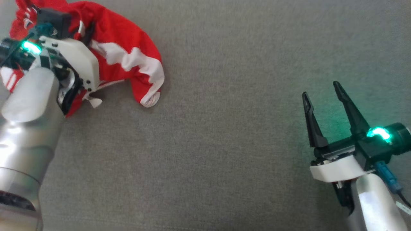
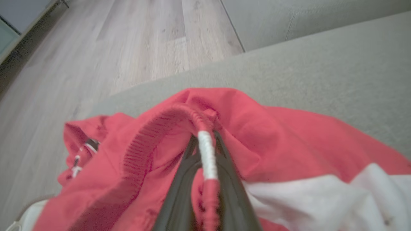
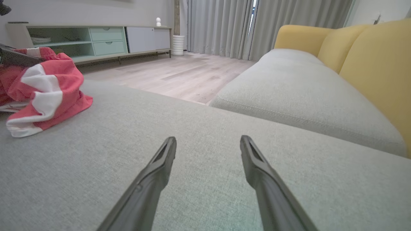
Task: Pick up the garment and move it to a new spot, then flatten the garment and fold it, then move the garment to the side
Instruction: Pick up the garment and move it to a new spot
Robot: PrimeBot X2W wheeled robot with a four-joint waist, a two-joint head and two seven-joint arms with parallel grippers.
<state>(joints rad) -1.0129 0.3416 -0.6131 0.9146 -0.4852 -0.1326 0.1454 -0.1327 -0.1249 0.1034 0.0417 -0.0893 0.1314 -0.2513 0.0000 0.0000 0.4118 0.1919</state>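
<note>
Pinching ribbed trim suits this limp, light red-and-white top: left end effector clamped there, right end effector spread.

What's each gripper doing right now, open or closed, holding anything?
Left gripper: closed on the garment, at its ribbed edge.
Right gripper: open, holding nothing.

The crumpled red and white cloth garment runs off the head view's top left edge. The left pincer hides its dark tips in the blurry folds. A white thing on the green cabinet is too tiny to tell.
</note>
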